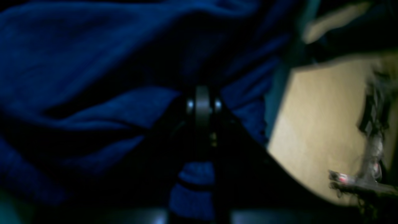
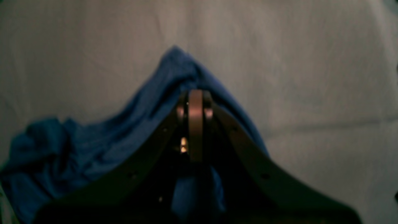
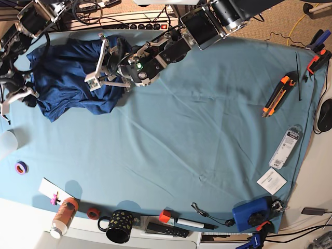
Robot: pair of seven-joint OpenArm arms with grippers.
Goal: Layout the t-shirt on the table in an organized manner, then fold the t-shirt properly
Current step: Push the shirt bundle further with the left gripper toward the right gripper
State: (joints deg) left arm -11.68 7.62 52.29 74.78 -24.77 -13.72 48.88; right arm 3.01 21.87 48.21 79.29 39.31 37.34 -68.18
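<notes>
The navy t-shirt (image 3: pixel 70 78) lies bunched at the table's (image 3: pixel 197 129) far left corner in the base view. My left gripper (image 3: pixel 101 62) reaches in from the top middle and is shut on the shirt's right side. In the left wrist view the left gripper (image 1: pixel 203 104) is closed, with t-shirt (image 1: pixel 93 62) folds all around it. My right gripper (image 3: pixel 26 98) sits at the shirt's left lower edge. In the right wrist view the right gripper (image 2: pixel 196 105) is shut on a peak of t-shirt (image 2: pixel 174 68) above the table (image 2: pixel 295 62).
An orange utility knife (image 3: pixel 275 96) and a packaged item (image 3: pixel 288 145) lie at the right. A bottle (image 3: pixel 62 215), black mug (image 3: pixel 118 225), marker (image 3: pixel 187 223) and blue box (image 3: pixel 251 215) line the near edge. Tape rolls (image 3: pixel 21 167) sit near left. Beige floor (image 1: pixel 317 124) shows past the table edge.
</notes>
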